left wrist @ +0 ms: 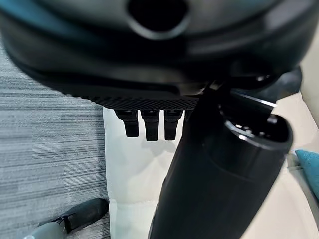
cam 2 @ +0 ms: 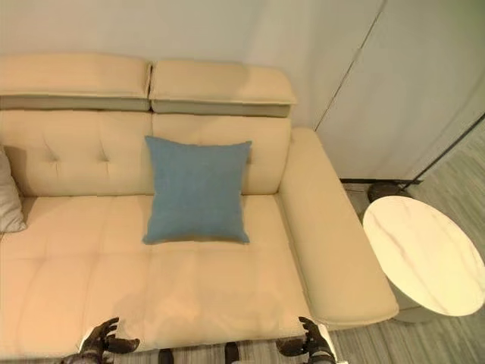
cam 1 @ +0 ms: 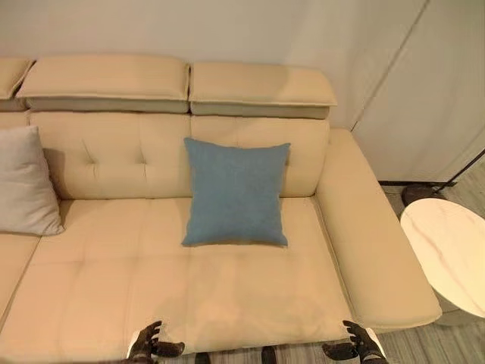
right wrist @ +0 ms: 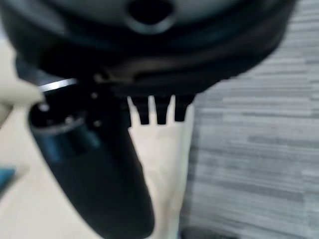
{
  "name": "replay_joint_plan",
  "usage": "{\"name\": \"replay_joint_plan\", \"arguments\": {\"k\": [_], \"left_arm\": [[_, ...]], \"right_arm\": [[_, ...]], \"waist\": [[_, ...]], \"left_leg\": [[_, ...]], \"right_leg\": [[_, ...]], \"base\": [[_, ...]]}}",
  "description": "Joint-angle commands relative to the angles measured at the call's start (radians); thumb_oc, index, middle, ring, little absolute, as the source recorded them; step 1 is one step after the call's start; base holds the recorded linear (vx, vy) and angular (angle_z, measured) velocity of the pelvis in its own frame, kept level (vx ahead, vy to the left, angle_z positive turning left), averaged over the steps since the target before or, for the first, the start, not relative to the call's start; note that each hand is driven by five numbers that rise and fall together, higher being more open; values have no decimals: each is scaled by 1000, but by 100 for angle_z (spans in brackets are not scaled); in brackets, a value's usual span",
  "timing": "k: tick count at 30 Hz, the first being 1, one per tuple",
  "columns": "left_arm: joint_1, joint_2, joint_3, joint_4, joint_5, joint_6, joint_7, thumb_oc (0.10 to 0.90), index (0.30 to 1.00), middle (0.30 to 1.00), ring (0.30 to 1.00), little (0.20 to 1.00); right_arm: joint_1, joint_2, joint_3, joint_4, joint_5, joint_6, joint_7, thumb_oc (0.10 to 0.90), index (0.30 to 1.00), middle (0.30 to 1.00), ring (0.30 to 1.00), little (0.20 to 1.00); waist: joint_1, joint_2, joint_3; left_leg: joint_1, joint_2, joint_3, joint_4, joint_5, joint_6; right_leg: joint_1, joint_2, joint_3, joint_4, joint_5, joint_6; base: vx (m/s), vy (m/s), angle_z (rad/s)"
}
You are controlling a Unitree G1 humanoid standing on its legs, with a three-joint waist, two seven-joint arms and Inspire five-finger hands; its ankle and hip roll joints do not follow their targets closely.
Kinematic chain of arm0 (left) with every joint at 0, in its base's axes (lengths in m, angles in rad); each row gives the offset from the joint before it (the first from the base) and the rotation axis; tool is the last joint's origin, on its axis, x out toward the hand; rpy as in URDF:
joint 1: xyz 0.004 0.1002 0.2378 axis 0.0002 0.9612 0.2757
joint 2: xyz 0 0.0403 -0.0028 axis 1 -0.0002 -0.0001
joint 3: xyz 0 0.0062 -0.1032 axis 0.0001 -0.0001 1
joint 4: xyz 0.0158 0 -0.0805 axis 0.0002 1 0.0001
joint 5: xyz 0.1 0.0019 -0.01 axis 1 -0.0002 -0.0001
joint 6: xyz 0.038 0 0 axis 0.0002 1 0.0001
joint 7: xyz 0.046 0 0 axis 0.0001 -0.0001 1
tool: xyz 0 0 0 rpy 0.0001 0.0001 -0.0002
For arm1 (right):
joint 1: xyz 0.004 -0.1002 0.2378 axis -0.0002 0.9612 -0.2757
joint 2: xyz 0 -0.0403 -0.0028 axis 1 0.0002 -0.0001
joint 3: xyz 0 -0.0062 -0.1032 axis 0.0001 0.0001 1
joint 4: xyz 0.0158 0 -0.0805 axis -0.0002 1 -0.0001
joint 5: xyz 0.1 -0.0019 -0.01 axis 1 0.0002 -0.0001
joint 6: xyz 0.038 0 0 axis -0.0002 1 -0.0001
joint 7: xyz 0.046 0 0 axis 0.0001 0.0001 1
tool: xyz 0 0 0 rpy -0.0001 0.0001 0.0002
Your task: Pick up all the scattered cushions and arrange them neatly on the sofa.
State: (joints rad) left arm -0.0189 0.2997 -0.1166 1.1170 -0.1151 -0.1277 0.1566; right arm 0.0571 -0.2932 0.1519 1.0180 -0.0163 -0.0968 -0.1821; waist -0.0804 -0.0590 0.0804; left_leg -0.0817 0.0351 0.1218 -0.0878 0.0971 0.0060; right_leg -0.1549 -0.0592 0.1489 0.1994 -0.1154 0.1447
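blue cushion (cam 1: 236, 192) propped upright on the sofa (cam 1: 227, 296), grey cushion (cam 1: 26, 182) alongside; left hand (cam 1: 145, 341) and right hand (cam 1: 362, 340) hang open, empty; task looks nearly finished.

Beige sofa (cam 1: 227, 296): tufted backrest, two headrests above. On seat: blue cushion (cam 1: 236, 192), upright, leaning on backrest, below right headrest. Grey cushion (cam 1: 25, 182), well left of blue cushion, also propped against backrest. Seat in front of blue cushion bare.
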Motion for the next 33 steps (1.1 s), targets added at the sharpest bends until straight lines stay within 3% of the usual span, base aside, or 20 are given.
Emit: {"name": "replay_joint_plan", "arguments": {"k": [1,2,4,8,10,11,12,15,17,18,21,25,30,32,33], "left_arm": [[-19,50,13,-11,20,-34,34,800,900,900,900,900],[-34,49,7,6,15,-35,32,800,900,900,900,900],[-40,44,-11,2,14,-33,31,800,900,900,900,900],[-42,30,-35,4,29,-29,22,800,900,900,900,900],[-30,18,-33,16,33,-21,18,800,900,900,900,900],[-29,18,-33,16,33,-21,18,800,900,900,900,900],[-16,13,-27,29,40,-20,14,800,900,900,900,900],[1,6,-20,33,49,-16,13,800,900,900,900,900],[4,4,-21,34,53,-16,10,800,900,900,900,900],[5,0,-25,37,58,-15,6,800,900,900,900,900],[7,-3,-35,27,68,-12,-1,800,900,900,900,900],[3,2,-34,18,68,-12,4,800,900,900,900,900],[-3,24,-16,18,57,-9,10,800,900,900,900,900],[-7,37,-16,28,64,-8,16,800,900,900,900,900],[0,44,-12,31,63,-8,16,800,900,900,900,900]], "right_arm": [[-62,-21,-1,-42,21,-33,-27,800,900,900,900,900],[-72,-18,7,-33,34,-37,-23,800,900,900,900,900],[-75,-19,14,-33,39,-37,-24,800,900,900,900,900],[-73,-30,19,-33,23,-38,-29,800,900,900,900,900],[-63,-34,15,-31,15,-32,-33,800,900,900,900,900],[-62,-34,16,-31,15,-32,-33,800,900,900,900,900],[-48,-34,8,-27,17,-36,-35,800,900,900,900,900],[-37,-34,-1,-22,24,-38,-28,800,900,900,900,900],[-38,-33,-2,-16,25,-37,-26,800,900,900,900,900],[-41,-30,-4,-2,27,-37,-23,800,900,900,900,900],[-42,-25,-2,-1,19,-32,-23,800,900,900,900,900],[-70,-11,19,4,6,-25,-26,800,900,900,900,900],[-98,7,54,-9,-7,-18,-24,800,900,900,900,900],[-111,13,68,-22,-17,-17,-21,800,900,900,900,900],[-106,10,70,-42,-17,-21,-18,800,900,900,900,900]], "waist": [[8,-10,-2],[18,-18,-10],[17,-15,-2],[17,2,30],[6,-1,45],[4,-1,46],[-12,-19,42],[-29,-32,31],[-35,-33,23],[-47,-30,14],[-58,-14,3],[-46,-23,7],[-18,-46,26],[-13,-50,42],[-16,-45,49]], "left_leg": [[1,-4,-65,16,-80,-24],[-30,-3,-91,16,-54,-40],[-78,11,-110,19,-14,-65],[-144,19,-135,28,38,-94],[-168,15,-72,99,4,-72],[-169,14,-74,104,1,-71],[-152,1,-24,205,-81,-51],[-106,-10,29,312,-184,-39],[-90,-11,41,326,-200,-39],[-43,-7,73,339,-228,-41],[37,-11,110,250,-253,-40],[51,-35,69,144,-230,-29],[28,-41,46,117,-208,-14],[16,-42,29,119,-199,-6],[17,-53,-9,109,-189,0]], "right_leg": [[56,59,40,8,40,-18],[101,61,35,-73,5,-44],[105,79,29,-119,3,-63],[114,87,-31,-174,11,-78],[90,70,-79,-178,38,-80],[91,69,-81,-178,37,-80],[86,38,-119,-193,56,-80],[74,9,-180,-208,76,-85],[67,3,-204,-211,81,-85],[62,-7,-252,-220,90,-81],[61,-9,-308,-229,102,-65],[34,-6,-300,-217,136,-40],[-19,-13,-286,-158,137,-24],[-41,-9,-251,-113,132,-11],[-39,31,-159,-77,107,-3]], "base": [[-155,-235,86],[-172,-234,52],[-254,-273,94],[-246,-111,96],[-354,-51,58],[-225,-35,129],[-199,-37,127],[-165,-25,96],[-80,22,85],[-67,75,99],[-23,119,77],[-45,163,37],[-105,73,3],[-114,75,13],[-38,70,52]]}}
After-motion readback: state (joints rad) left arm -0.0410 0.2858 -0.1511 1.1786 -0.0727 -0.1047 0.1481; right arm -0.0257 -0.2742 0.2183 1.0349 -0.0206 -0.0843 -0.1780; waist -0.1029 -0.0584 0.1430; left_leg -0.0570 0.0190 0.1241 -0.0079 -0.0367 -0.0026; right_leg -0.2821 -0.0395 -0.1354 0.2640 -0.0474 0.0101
